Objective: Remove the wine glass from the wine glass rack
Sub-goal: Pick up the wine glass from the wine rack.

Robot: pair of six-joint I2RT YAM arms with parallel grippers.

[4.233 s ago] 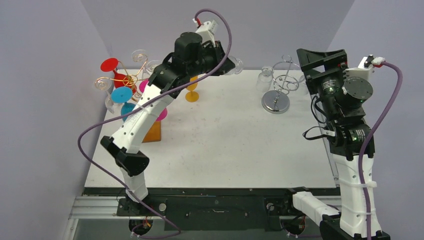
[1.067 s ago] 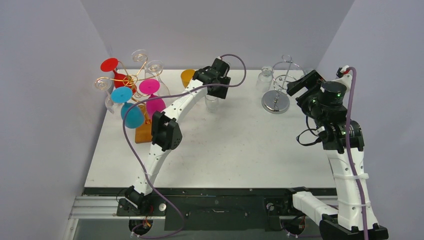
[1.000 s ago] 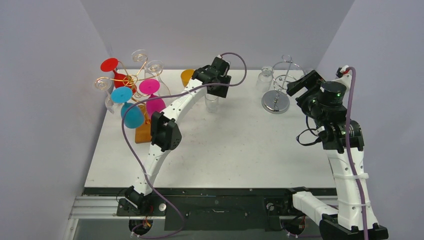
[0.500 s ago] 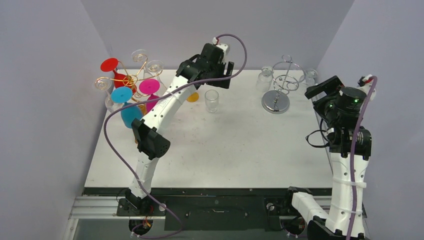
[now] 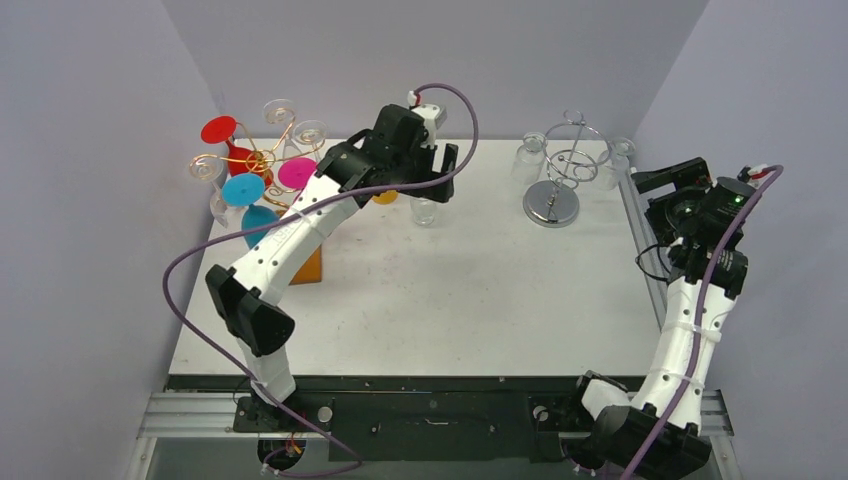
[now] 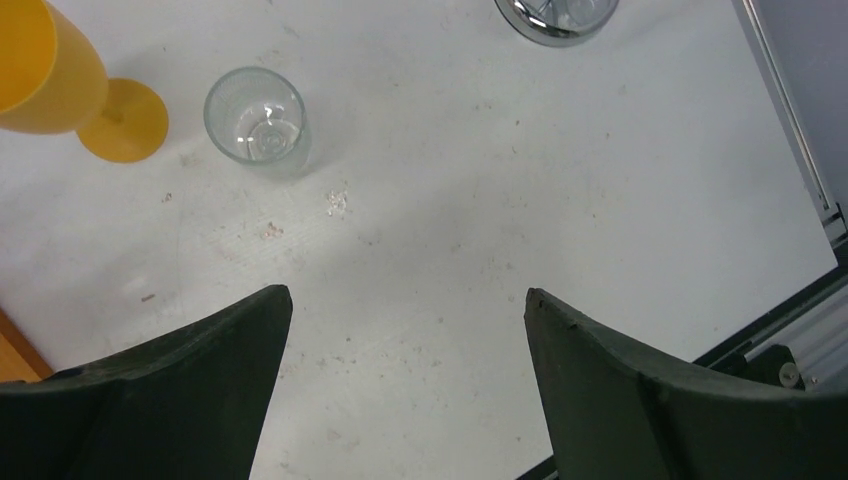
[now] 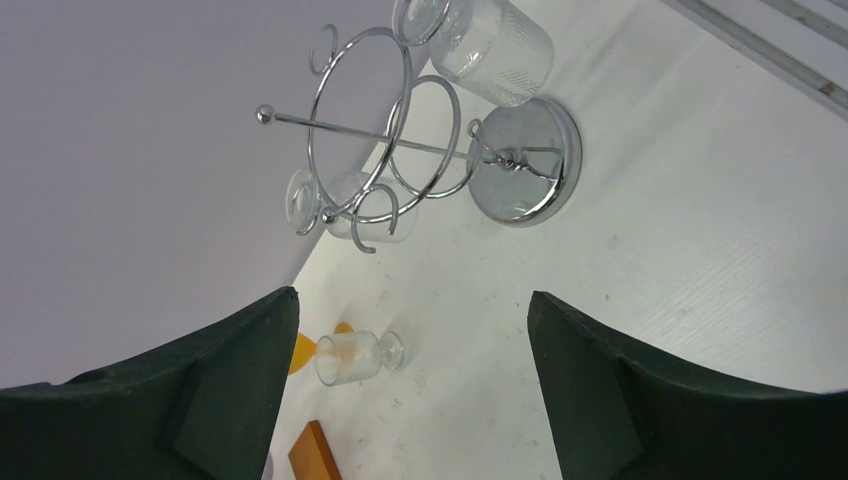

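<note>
A small clear wine glass [image 6: 255, 115] stands upright on the white table, alone, beside a yellow glass [image 6: 50, 70]. My left gripper [image 6: 406, 292] hovers above the table, open and empty, with the clear glass [image 5: 424, 210] just below and ahead of it [image 5: 440, 180]. The chrome wine glass rack [image 7: 400, 130] stands at the back right with two clear glasses [image 7: 490, 40] hanging on it. At the table's right edge my right gripper [image 7: 412, 297] is open and empty, well short of that rack [image 5: 565, 165].
A copper rack [image 5: 255, 160] on an orange block [image 5: 305, 265] at the back left carries red, blue, pink and clear glasses. The chrome rack's round base [image 5: 551, 205] rests on the table [image 5: 450, 300]. Purple cables loop off both arms.
My left gripper opened, let go of the clear glass on the table and rose back from it. My right arm drew back to the right, away from the chrome rack.
</note>
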